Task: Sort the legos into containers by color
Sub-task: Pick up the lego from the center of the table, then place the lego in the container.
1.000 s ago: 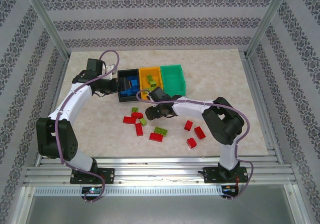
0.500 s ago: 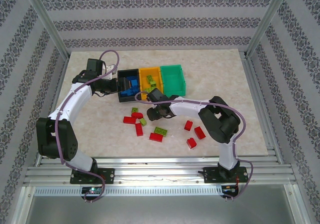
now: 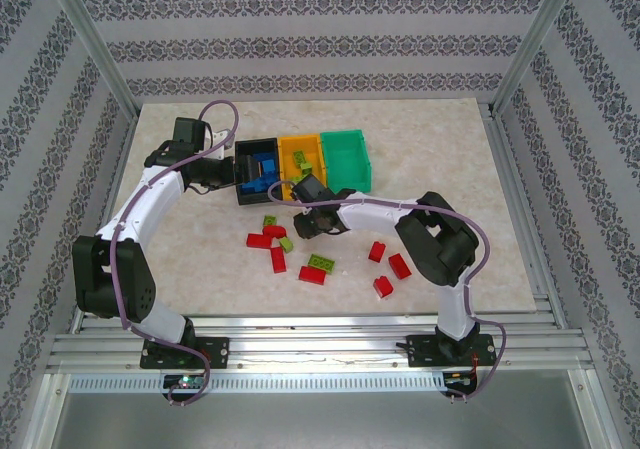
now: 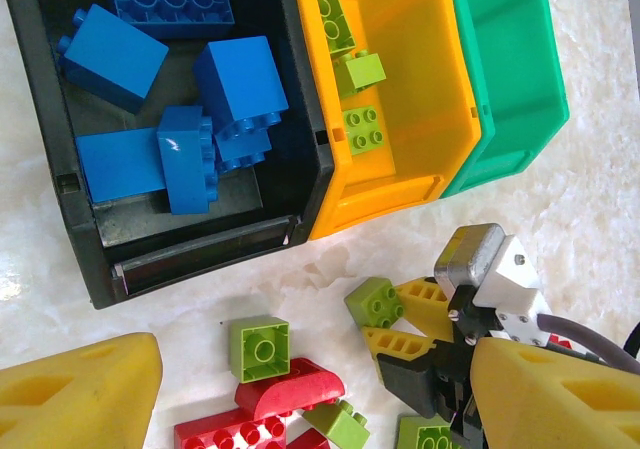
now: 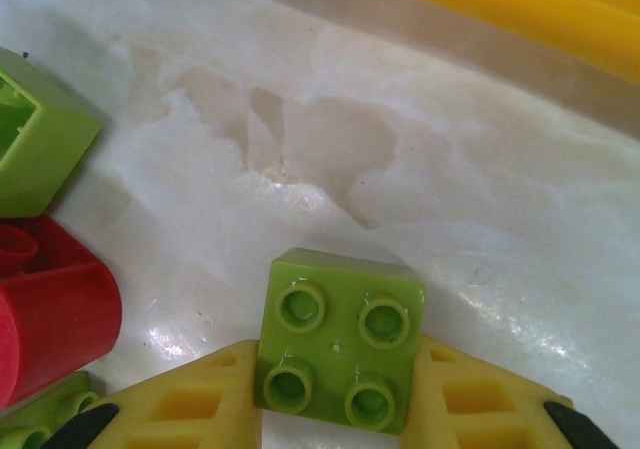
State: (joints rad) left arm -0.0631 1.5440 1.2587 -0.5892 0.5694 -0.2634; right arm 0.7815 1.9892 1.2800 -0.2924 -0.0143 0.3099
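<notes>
My top camera looks down from above and behind the bases over the whole table [image 3: 500, 169]; my left wrist camera peers down near the orange-yellow bin [image 4: 420, 184]; right wrist sits closest, sharing one lime brick [image 5: 340, 339].

Glossy, smooth moulded plastic on the lime green brick [image 5: 340, 344], with highlights on its studs. Same shine on the red brick [image 5: 50, 319] and blue bricks [image 4: 235, 84]. Matt, faintly grainy yellow plastic on the fingers [image 5: 190, 404] of the right gripper [image 5: 338, 374]. Polished, marble-look tabletop [image 5: 420, 169], faintly reflective. Smooth plastic on the black bin [image 4: 310, 159], orange-yellow bin [image 4: 400, 194] and green bin [image 4: 510, 89]. Brushed metal frame rails [image 3: 300, 344].
</notes>
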